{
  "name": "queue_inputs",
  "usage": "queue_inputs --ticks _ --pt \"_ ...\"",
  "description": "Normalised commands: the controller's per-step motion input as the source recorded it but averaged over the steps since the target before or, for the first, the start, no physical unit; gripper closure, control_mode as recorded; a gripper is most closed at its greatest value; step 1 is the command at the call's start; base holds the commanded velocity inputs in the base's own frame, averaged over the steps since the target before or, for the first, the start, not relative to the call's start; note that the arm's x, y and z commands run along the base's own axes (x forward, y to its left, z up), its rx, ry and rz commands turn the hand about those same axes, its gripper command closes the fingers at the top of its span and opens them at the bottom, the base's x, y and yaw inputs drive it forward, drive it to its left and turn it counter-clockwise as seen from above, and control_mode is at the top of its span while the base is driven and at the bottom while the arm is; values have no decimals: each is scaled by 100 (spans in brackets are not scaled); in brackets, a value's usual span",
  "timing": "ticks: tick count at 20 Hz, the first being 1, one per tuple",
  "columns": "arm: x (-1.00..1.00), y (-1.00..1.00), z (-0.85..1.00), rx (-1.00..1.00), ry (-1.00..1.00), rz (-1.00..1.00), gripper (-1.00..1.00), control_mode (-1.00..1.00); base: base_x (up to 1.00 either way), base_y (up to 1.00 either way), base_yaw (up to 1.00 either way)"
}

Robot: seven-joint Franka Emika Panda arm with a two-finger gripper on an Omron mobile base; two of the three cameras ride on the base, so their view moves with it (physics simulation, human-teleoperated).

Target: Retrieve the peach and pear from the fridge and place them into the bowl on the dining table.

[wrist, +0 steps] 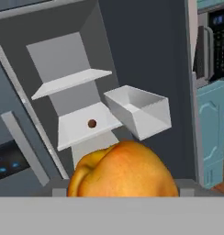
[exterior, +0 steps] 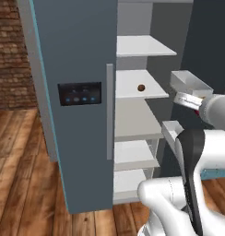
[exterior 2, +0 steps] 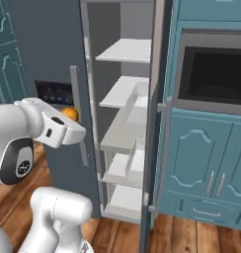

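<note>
Gripping the peach (wrist: 123,169), my gripper (wrist: 123,190) is clamped on its two sides, and the yellow-orange fruit bulges large at the bottom of the hand view; from the right base view I see just an orange sliver of it (exterior 2: 69,113) past the white hand, in front of the closed left door of the fridge (exterior: 82,138). One fruit (exterior: 141,87) remains, a small dark red-brown ball alone on the second white shelf from the top, well apart from my hand. I count two fruits in all. The right door stands swung wide, so the shelf fronts are open to me, five shelves stacked in the left base view. One white door bin (wrist: 139,111) juts from the open door just beside the peach's shelf edge. The right base view adds teal cabinets (exterior 2: 201,163) and a built-in oven (exterior 2: 214,74) close beside the open door. The left base view instead shows a brick wall (exterior: 10,55) and wooden floor (exterior: 22,184).
</note>
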Motion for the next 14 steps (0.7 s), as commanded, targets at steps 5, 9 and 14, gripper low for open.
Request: queue_inputs --ticks 5,9,14 --pt "0 0 0 0 0 0 100 100 -61 10 -38" --pt "0 0 0 0 0 0 100 100 -49 0 -58" --pt "0 0 0 0 0 0 100 100 -48 0 -67"
